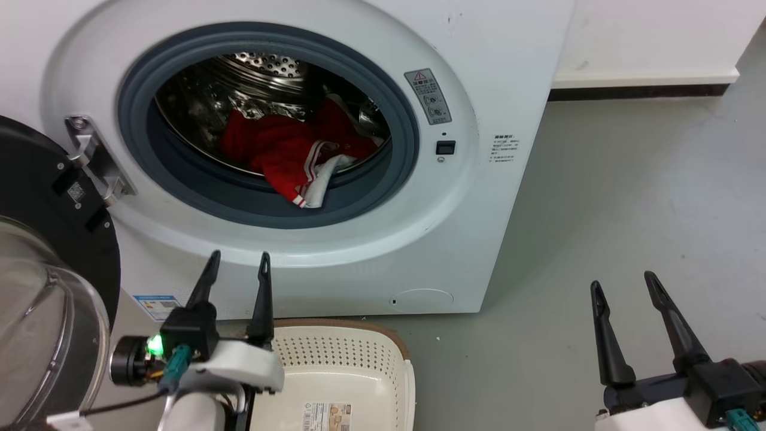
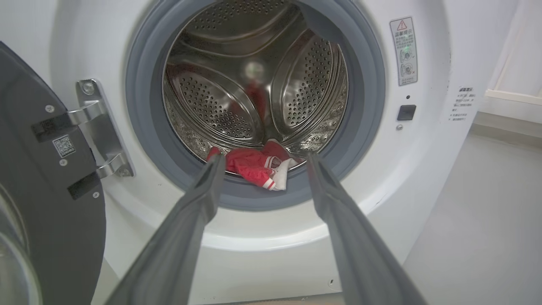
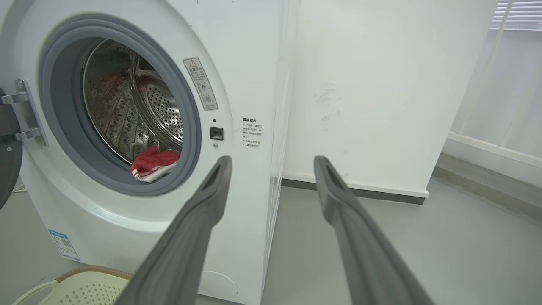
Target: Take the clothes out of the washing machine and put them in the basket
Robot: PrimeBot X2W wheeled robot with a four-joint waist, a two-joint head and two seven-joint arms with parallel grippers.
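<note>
Left gripper [image 1: 239,256], spread and empty, points straight at the clothes [image 1: 281,149] ahead inside the washing machine [image 1: 467,239]; right gripper [image 1: 622,280], equally open and empty, stands farther off.

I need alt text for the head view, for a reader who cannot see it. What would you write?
Red clothes lie in the drum of an open white washing machine, one piece hanging over the grey ring. In front, the left pincer is open near a cream basket, and the right pincer is open over the grey floor.

Red/white-striped clothes [image 1: 287,152]; white machine [image 1: 508,72], grey ring; cream basket [image 1: 359,365].
</note>
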